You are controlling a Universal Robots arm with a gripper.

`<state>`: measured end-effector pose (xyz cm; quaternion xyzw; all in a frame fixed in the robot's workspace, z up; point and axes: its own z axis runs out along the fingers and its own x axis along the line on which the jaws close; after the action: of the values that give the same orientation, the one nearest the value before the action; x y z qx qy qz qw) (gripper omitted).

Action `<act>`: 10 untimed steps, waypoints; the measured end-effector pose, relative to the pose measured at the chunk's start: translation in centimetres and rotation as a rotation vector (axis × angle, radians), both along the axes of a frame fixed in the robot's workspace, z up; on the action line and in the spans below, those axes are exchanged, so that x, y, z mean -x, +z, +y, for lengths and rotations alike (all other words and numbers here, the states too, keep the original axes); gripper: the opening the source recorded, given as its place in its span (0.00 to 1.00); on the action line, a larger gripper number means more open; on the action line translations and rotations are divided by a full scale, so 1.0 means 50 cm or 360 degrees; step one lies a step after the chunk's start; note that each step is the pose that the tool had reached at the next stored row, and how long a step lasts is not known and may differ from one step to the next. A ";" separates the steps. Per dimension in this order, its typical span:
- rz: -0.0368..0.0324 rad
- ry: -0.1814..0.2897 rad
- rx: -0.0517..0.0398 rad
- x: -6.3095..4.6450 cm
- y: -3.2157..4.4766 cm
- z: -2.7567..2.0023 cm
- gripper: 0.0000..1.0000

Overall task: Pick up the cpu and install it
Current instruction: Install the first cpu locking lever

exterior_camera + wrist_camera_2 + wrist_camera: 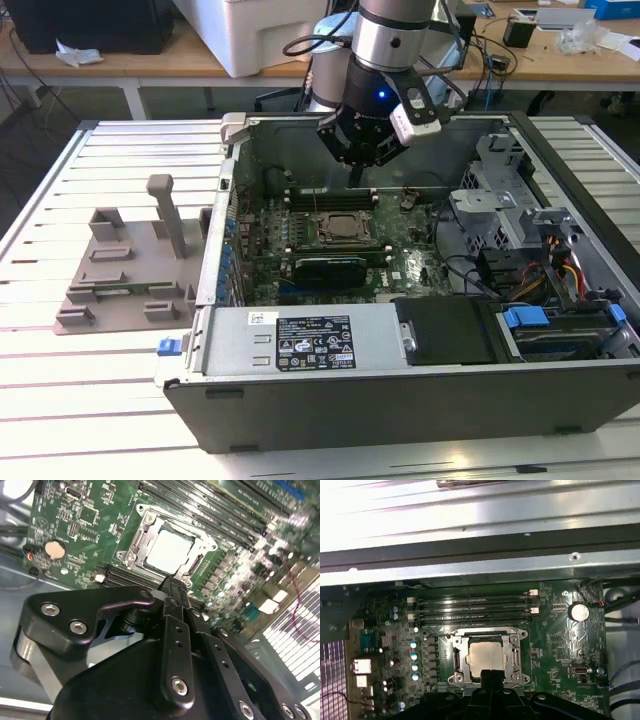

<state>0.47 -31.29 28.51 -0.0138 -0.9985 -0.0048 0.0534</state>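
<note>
the grey plastic tray with posts (125,285) lies left of the open black computer case (420,390). inside it, the silvery square cpu (170,551) already sits in the metal-framed motherboard socket (487,655); the black robot hand (362,160) hovers just above, clenched and empty. judged: seating done, the socket frame wants latching.

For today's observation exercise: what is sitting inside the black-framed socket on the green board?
The silvery square cpu lies in the socket. The gripper hangs above one edge, covering that part. Whatever is under the chip is hidden.
</note>
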 end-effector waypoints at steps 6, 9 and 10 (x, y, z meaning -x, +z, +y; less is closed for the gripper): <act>-0.0001 0.0184 -0.0021 0.000 0.000 0.0001 0.11; -0.0002 0.0229 -0.0056 0.000 0.000 0.0000 0.11; -0.0003 0.0238 -0.0067 0.000 0.000 0.0000 0.11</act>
<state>0.47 -31.29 28.51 0.0621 -0.9964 -0.0218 0.0530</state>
